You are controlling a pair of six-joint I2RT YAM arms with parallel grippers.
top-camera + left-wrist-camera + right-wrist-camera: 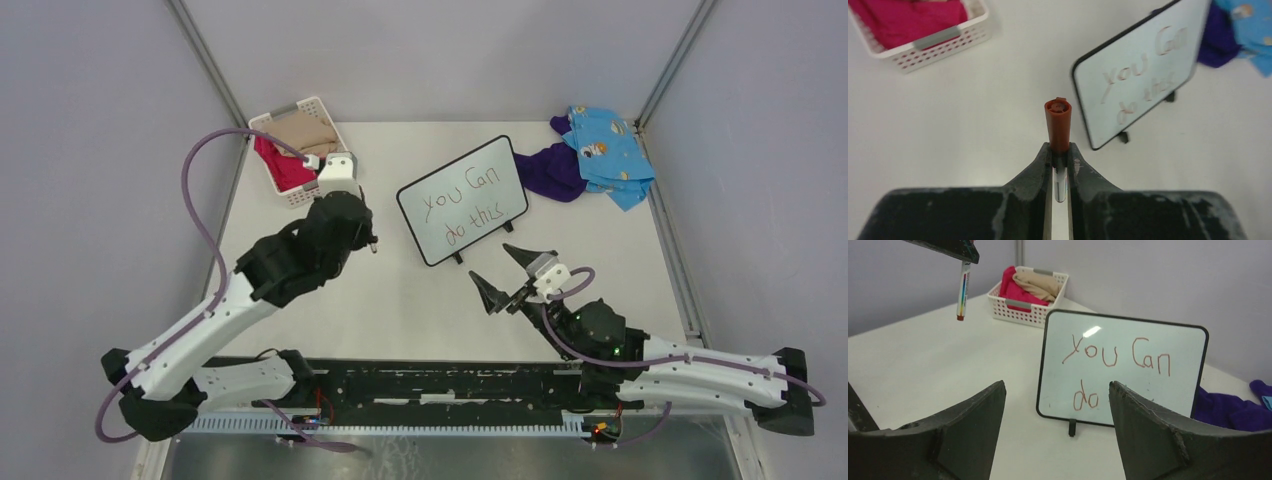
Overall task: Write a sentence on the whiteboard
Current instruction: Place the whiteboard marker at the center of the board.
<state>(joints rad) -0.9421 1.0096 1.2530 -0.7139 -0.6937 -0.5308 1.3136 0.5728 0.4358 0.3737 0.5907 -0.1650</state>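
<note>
Evidently the sentence (460, 205) "you can do this" was found written in two lines on the whiteboard (490, 165). The whiteboard stood propped on its small feet near the middle of the counter (400, 310), its long axis laid diagonally from near-left to far-right and its face turned toward the arms. The left tool (1060, 150) was seen to the board's left and apart from it, clamped tightly on a marker (1058, 125) whose reddish end was pointed out past the fingertips; no contact with the board was shown. The right tool (492, 263) was placed nearer, just before the board's lower edge, its jaws spread wide, with nothing gripped or touched between them. The writing was judged complete. Any further stroke would have to be carried rightward from the left tool to the board's face, and the right tool was judged the better placed to steady the frame.
</note>
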